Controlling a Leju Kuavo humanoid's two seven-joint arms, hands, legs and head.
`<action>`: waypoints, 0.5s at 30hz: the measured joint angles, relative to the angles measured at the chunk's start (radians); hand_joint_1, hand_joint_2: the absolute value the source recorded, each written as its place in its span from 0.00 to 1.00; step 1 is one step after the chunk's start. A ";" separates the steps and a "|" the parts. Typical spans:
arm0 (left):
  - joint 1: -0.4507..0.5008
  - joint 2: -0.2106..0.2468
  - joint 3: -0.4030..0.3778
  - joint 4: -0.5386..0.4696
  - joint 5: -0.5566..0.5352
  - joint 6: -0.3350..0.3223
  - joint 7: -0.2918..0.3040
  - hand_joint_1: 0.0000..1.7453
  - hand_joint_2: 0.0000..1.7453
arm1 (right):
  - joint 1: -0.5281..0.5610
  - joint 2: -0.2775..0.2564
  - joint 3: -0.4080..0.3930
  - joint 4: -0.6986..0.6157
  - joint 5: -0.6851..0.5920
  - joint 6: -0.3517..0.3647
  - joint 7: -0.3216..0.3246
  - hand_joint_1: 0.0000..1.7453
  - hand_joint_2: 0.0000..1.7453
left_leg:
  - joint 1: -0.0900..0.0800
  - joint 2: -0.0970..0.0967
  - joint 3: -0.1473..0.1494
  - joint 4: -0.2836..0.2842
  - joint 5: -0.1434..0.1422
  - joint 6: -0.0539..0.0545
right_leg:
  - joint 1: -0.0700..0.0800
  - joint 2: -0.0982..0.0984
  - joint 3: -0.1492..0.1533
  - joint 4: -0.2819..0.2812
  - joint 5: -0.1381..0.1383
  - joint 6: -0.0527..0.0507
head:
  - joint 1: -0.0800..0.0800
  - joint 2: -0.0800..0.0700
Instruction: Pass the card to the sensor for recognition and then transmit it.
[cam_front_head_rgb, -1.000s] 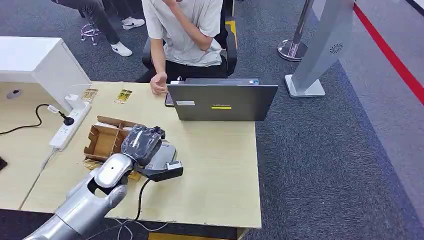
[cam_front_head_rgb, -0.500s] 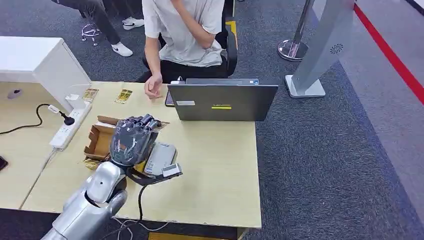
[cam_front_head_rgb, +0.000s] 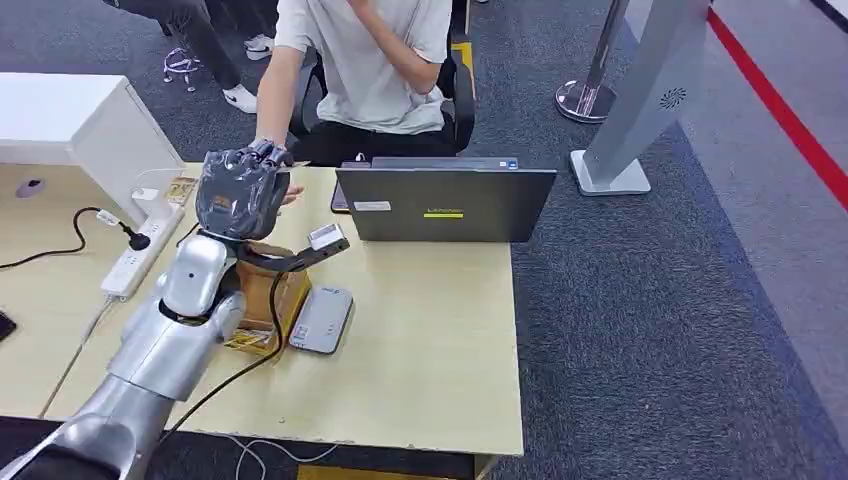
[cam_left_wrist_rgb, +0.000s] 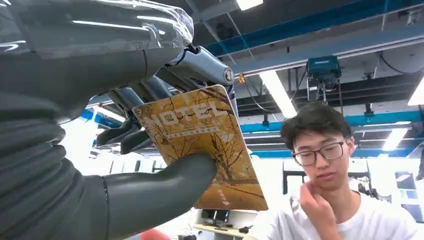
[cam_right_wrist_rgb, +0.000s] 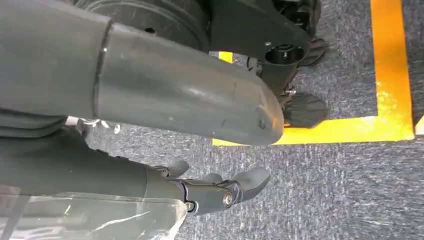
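The card (cam_left_wrist_rgb: 205, 145), pinched in the left hand (cam_front_head_rgb: 238, 192), has been lifted off the sensor (cam_front_head_rgb: 321, 319) toward the person (cam_front_head_rgb: 365, 60); handover is judged next

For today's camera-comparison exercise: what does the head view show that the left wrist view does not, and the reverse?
Head view alone: the light wooden table, the dark grey laptop, the grey card sensor and the brown cardboard box. Left wrist view alone: the golden-brown card printed HOTEL, pinched by the thumb, and ceiling lights. Both: the left hand raised toward the seated person in a white shirt.
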 joint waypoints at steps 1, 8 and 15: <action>-0.019 -0.009 0.000 0.019 0.002 -0.001 0.000 1.00 1.00 | -0.001 0.001 0.000 -0.001 0.000 0.000 0.000 0.00 0.00 | 0.000 0.000 0.000 0.000 0.000 0.000 | 0.000 0.000 0.000 0.000 0.000 0.000 | -0.001 0.000; -0.092 -0.048 0.000 0.096 0.004 -0.019 0.002 0.00 1.00 | 0.000 0.001 0.000 -0.001 -0.001 -0.002 0.007 0.00 0.00 | 0.000 0.000 0.000 0.000 0.000 0.000 | 0.000 0.000 0.000 0.000 0.000 0.000 | -0.001 0.000; -0.115 -0.063 0.000 0.124 0.015 -0.084 0.033 0.00 1.00 | 0.003 0.001 0.000 -0.001 -0.002 0.000 0.009 0.00 0.00 | 0.000 0.001 0.000 0.000 0.000 0.000 | 0.000 0.000 -0.001 0.000 0.000 0.000 | -0.001 0.000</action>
